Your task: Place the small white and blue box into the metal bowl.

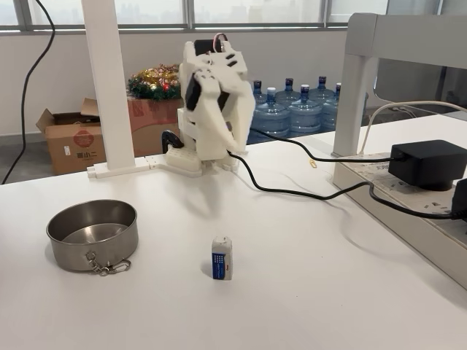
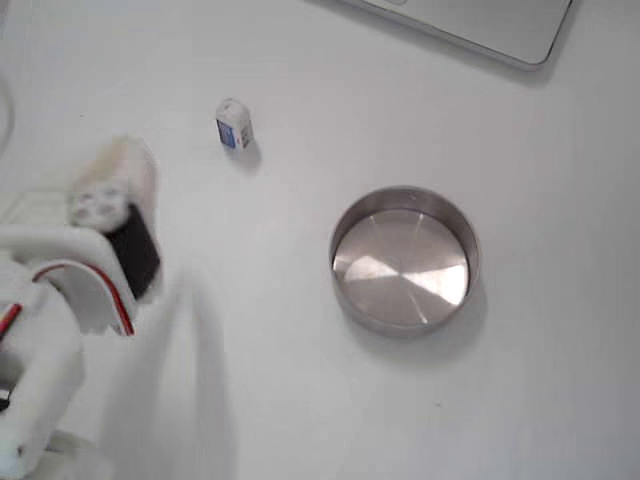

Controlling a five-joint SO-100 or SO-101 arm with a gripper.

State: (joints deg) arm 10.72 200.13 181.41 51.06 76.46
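The small white and blue box [image 1: 222, 257] stands upright on the white table, right of the metal bowl [image 1: 73, 250] in the front fixed view. The bowl is empty, with a chain and clasp [image 1: 108, 264] hanging at its near rim. In the top-down fixed view the box [image 2: 233, 124] is up and left of the bowl [image 2: 400, 192]. The white arm is folded up at the back of the table, its gripper [image 1: 228, 142] tilted well off straight down, far from both. From above the gripper [image 2: 112, 172] is blurred at the left. The jaws are shut.
A black cable [image 1: 306, 193] runs from the arm's base to a black power adapter [image 1: 428, 163] on a strip at the right. A white post [image 1: 109, 87] stands behind the bowl. A grey laptop edge [image 2: 480, 25] lies at the top of the top-down view.
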